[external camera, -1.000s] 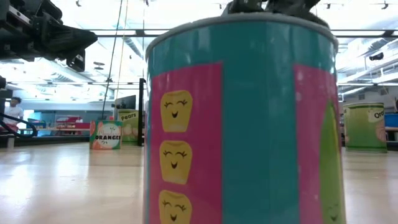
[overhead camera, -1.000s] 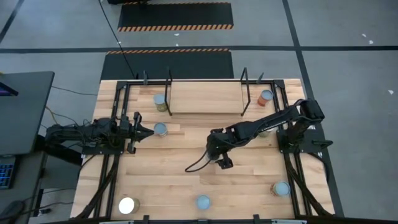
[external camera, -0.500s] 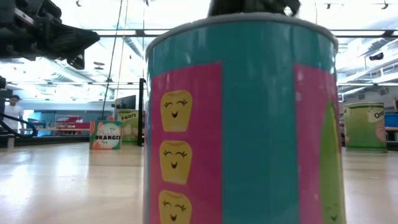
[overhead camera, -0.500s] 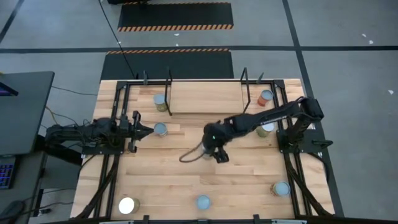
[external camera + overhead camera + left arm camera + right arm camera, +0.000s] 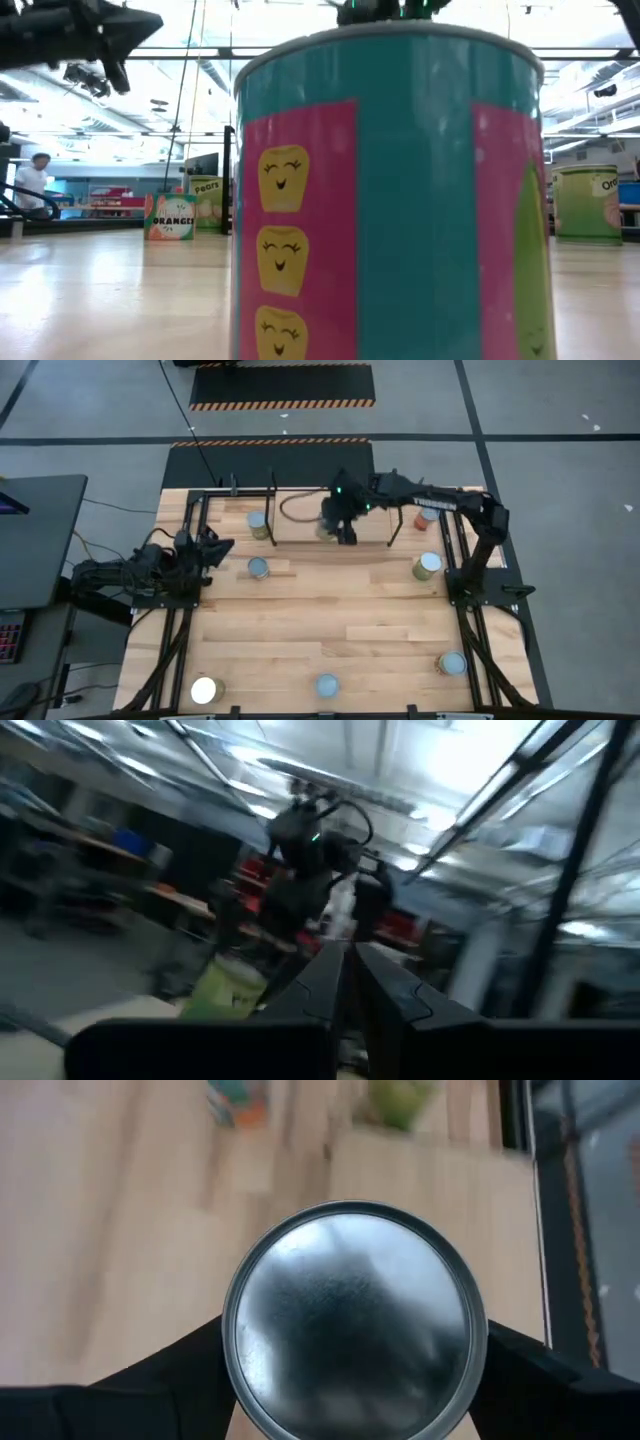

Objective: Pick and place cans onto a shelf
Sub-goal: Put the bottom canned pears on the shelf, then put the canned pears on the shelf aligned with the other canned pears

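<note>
My right gripper (image 5: pixel 338 522) hangs over the middle of the shelf (image 5: pixel 300 520), a light-wood board with black wire frames at both ends, and is shut on a can (image 5: pixel 355 1320) whose silvery round top fills the right wrist view. A yellow-green can (image 5: pixel 258 523) stands at the shelf's left end and an orange one (image 5: pixel 428 513) at its right end. My left gripper (image 5: pixel 215 547) is shut on nothing, raised at the table's left side beside a can (image 5: pixel 258 567) standing on the table. My right gripper pinches the can between its two fingers (image 5: pixel 180 1380), one on each opposite side of the wall just under the top rim (image 5: pixel 232 1350). The fingers come from above, slanting down. The can is lifted clear above the shelf, its top up.
Other cans stand on the table at the right (image 5: pixel 427 565), the near right (image 5: pixel 453 663), the near middle (image 5: pixel 326 685) and the near left (image 5: pixel 205 690). A teal and pink can (image 5: pixel 390 190) fills the low view. A person (image 5: pixel 38 175) stands far off in the room.
My right gripper has swung up from the table's middle toward the far edge and now hangs over the shelf with the can. My left gripper has risen a little, tipped its fingers upward and drawn back toward the table's left edge.
</note>
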Available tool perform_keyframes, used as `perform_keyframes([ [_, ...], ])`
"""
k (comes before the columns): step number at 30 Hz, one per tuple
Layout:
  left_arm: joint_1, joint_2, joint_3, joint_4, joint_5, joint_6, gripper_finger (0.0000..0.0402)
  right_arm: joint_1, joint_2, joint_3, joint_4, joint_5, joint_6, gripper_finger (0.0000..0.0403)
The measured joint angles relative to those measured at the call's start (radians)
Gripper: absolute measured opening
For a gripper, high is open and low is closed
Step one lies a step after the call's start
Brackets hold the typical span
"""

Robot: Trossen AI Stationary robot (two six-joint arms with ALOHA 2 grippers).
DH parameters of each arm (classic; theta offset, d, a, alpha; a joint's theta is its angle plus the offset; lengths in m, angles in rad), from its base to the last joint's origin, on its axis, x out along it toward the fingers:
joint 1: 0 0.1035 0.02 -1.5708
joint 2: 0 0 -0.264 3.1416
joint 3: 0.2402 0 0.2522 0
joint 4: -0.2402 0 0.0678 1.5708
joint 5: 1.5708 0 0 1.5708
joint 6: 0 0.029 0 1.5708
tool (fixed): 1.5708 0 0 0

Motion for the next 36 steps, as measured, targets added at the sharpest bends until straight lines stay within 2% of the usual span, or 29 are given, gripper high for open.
perform_keyframes([
  [3, 0.000, 0.109, 0.127, -0.055, -0.053, 0.112, 0.0036, -0.064, 0.039, 0.000, -0.012, -0.053, -0.067, 0.0313],
  [5, 0.000, 0.218, 0.234, -0.146, -0.101, 0.130, 0.0036, -0.085, 0.062, -0.001, -0.032, -0.054, -0.120, 0.0314],
  [10, 0.005, 0.465, 0.510, -0.370, -0.205, 0.093, 0.0036, -0.122, 0.082, 0.001, -0.013, -0.124, -0.225, 0.0314],
  [15, 0.093, 0.651, 0.805, -0.681, -0.214, -0.002, 0.0036, -0.150, 0.111, -0.001, -0.007, -0.174, -0.282, 0.0316],
  [19, 0.228, 0.760, 1.020, -1.009, -0.138, -0.060, 0.0038, -0.154, 0.149, 0.000, 0.029, -0.177, -0.304, 0.0323],
  [23, 0.378, 0.845, 1.147, -1.183, 0.011, -0.085, 0.0061, -0.144, 0.161, 0.002, 0.052, -0.164, -0.271, 0.0340],
  [28, 0.551, 0.928, 1.165, -1.246, 0.266, -0.036, 0.0128, -0.143, 0.147, -0.002, 0.055, -0.134, -0.263, 0.0372],
  [36, 0.758, 1.043, 1.165, -1.298, 0.401, 0.247, 0.0264, -0.135, -0.019, -0.002, 0.002, -0.077, -0.210, 0.0383],
])
